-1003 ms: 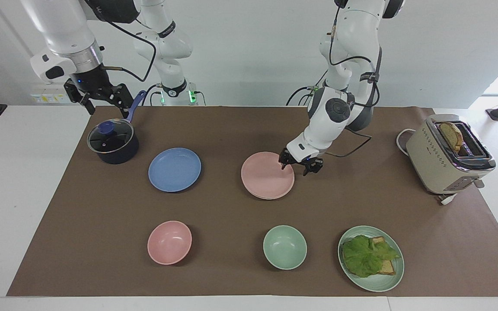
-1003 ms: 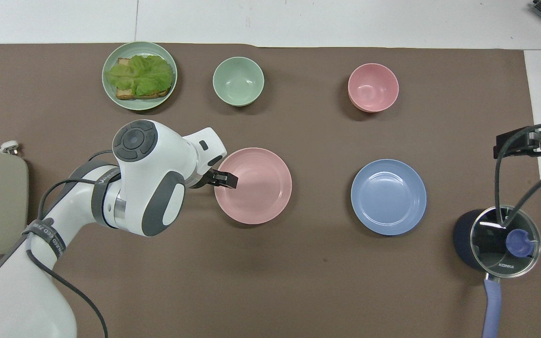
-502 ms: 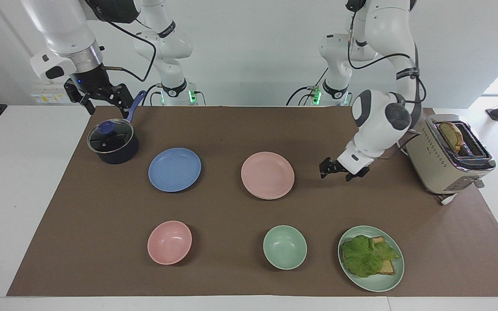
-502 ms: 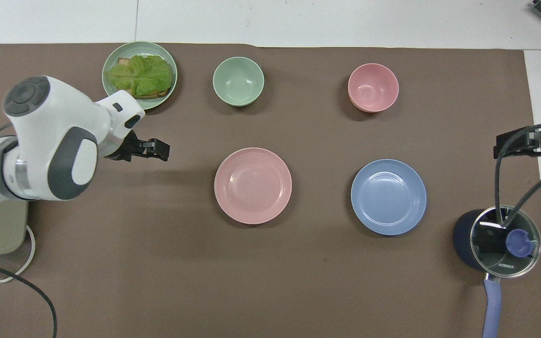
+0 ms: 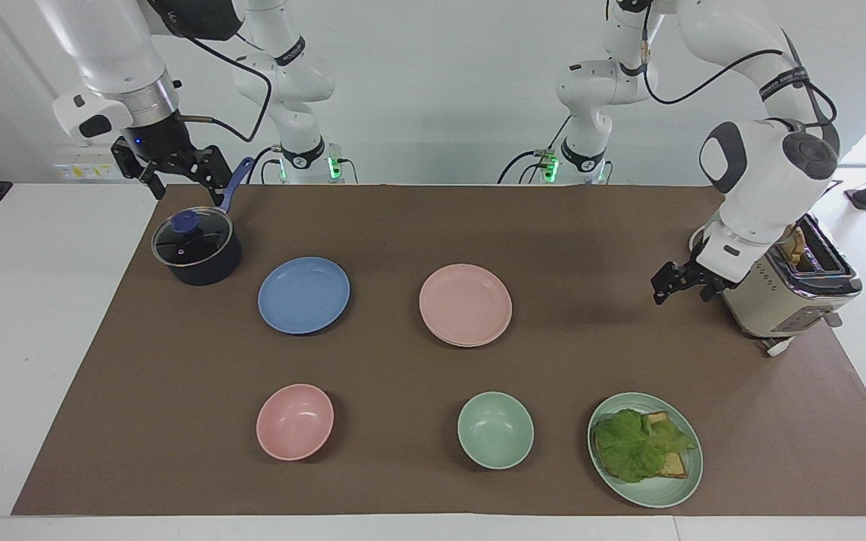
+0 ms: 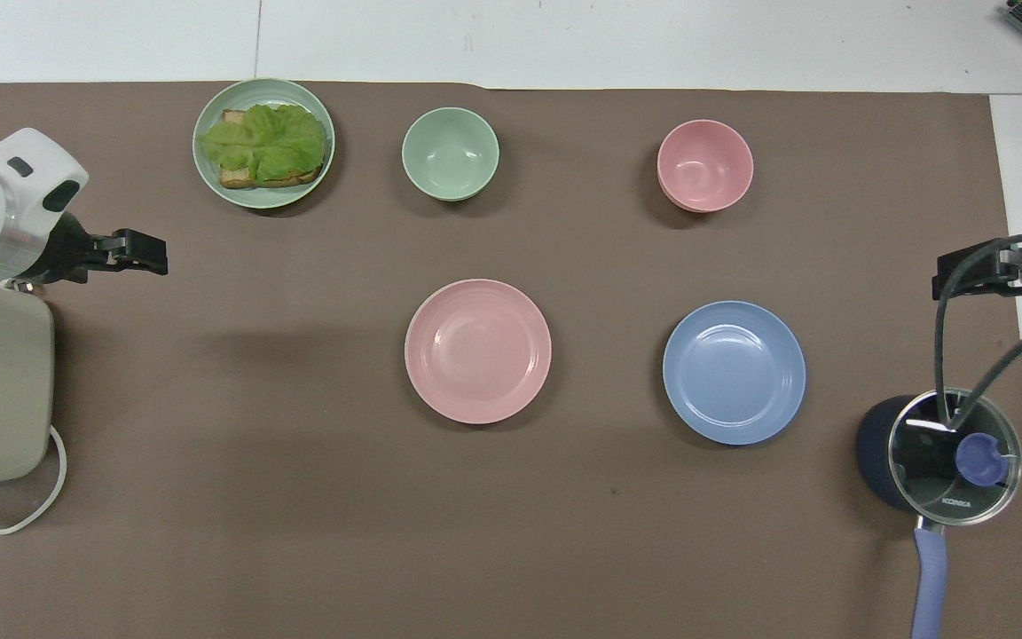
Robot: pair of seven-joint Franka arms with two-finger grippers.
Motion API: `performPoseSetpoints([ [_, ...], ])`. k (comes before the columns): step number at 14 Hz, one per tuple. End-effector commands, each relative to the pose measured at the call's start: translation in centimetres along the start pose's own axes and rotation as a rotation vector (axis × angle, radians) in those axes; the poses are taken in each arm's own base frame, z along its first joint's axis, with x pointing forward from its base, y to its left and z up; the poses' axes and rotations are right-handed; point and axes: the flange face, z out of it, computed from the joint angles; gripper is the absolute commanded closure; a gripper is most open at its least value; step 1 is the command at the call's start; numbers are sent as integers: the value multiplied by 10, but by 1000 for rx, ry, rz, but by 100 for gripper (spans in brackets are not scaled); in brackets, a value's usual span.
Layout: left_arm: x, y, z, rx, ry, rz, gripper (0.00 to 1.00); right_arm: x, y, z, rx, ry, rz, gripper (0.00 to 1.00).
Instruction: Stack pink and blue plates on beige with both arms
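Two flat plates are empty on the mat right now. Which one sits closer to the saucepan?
The blue plate. It lies right beside the lidded saucepan, toward the right arm's end of the table; the pink plate sits mid-table, with the blue one between it and the pan.

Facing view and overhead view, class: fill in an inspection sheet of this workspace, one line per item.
Surface: brown mat, bare between the dishes.
Job's things: pink plate on a pale rim, likely the beige plate; blue plate alone beside it.
Clutter: lidded pot, pink bowl, green bowl, lettuce-toast plate, toaster.
Grippers: left gripper open, empty, by the toaster; right gripper open, empty, over the pot.
Cables: toaster cord looped on the mat.
Surroundings: two slim arms, white wall.
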Motion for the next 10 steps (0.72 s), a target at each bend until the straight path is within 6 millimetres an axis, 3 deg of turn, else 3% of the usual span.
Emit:
performPoseSetpoints([
  [1, -18, -8, -42, 27, -6, 37, 0, -9, 5, -1, 10, -5, 9, 0],
  [5, -35, -10, -83, 30, 23, 27, 0, -8, 6, -1, 10, -4, 10, 0],
  [10, -37, -11, -89, 31, 34, 27, 0, -8, 7, -1, 10, -4, 12, 0],
])
